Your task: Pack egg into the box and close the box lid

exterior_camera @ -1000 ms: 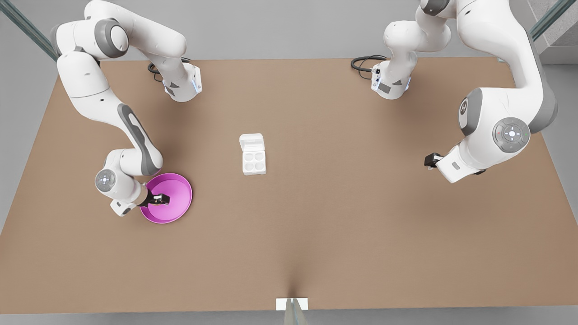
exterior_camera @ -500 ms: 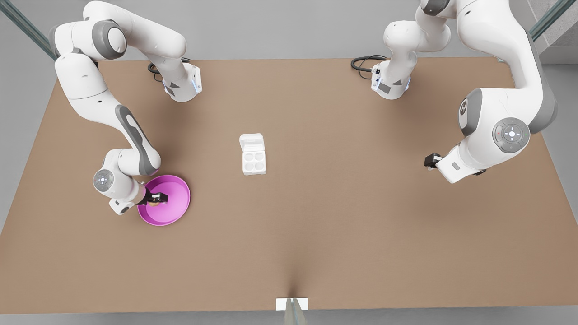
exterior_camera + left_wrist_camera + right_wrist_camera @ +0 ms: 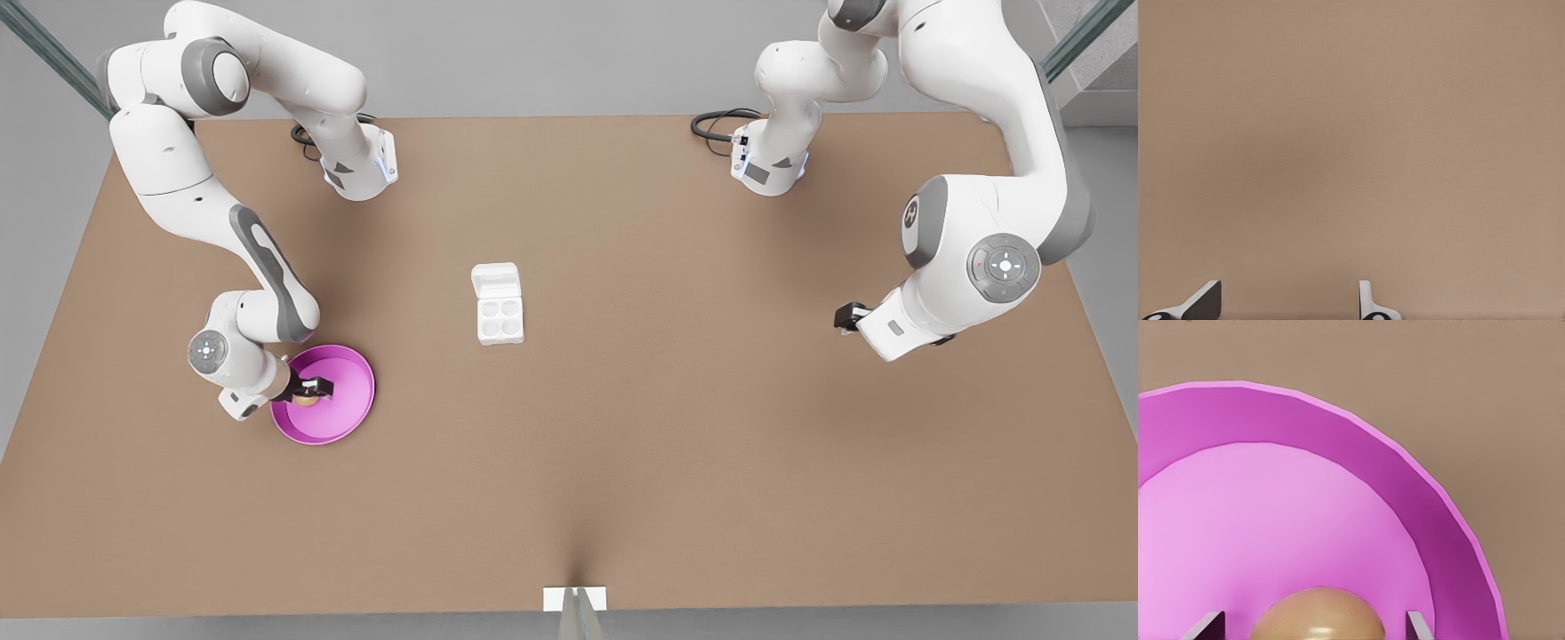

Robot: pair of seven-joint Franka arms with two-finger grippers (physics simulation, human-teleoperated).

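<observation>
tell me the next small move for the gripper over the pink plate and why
Probably close the fingers on the egg. The right gripper hangs over the pink plate with the egg between its open fingers, a gap showing on each side. The box sits empty with its lid open. The left gripper waits over bare table.

We see a robot test room, made by a computer. Two big white robot arms (image 3: 222, 204) are fixed to a wide, plain brown table (image 3: 676, 427) with black cables (image 3: 716, 124) by their bases. Around it the floor is bare and grey, with metal frame bars (image 3: 53, 58) in the corners.
</observation>
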